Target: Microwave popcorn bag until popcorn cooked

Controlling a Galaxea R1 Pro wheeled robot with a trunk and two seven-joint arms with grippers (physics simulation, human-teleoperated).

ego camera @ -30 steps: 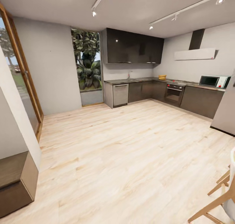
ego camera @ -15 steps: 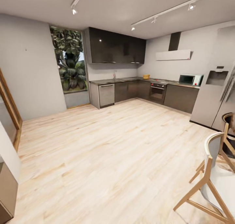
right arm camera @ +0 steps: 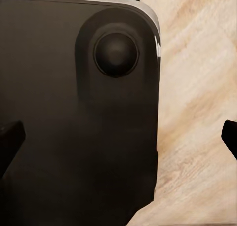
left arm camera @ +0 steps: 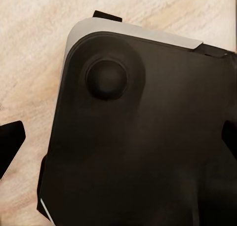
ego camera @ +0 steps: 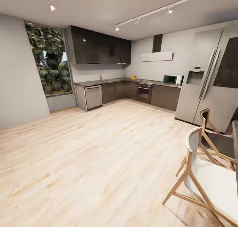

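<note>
Nearest, in both wrist views: dark robot base, rounded corner, round knob, pale wood floor beneath. Left gripper (left arm camera: pixel 118 147) fingertips show as dark tips at either frame edge, set wide apart, nothing between them; right gripper (right arm camera: pixel 118 137) the same, spread wide and holding nothing. Head view, near right: two wooden-legged chairs (ego camera: pixel 211 177) the nearer with a pale seat, the farther with a dark one, beside the edge of a dark table (ego camera: pixel 235 134) at the far right border. Broad stretch of light plank floor (ego camera: pixel 99 161) runs open from near ground to the cabinets, nothing standing on it left or centre. Right, farther on: tall steel-grey fridge (ego camera: pixel 211 85) with dispenser panel and long handles. Far wall: L-shaped grey countertop (ego camera: pixel 109 81) over dark cabinets, with dishwasher front (ego camera: pixel 93 96) at its left end, built-in oven (ego camera: pixel 144 92) near the corner, tap above the sink. The popcorn bag (ego camera: pixel 133 77) is a small yellow-tan shape on the counter near the corner, just left of the oven. The microwave (ego camera: pixel 173 79) sits on the right run of counter, close to the fridge, well apart from the bag; door appears closed, with a red dot on its front. Dark wall cupboards and a pale extractor hood (ego camera: pixel 156 56) above. Tall window (ego camera: pixel 49 65) with foliage at far left. No writing or brand legible anywhere.
</note>
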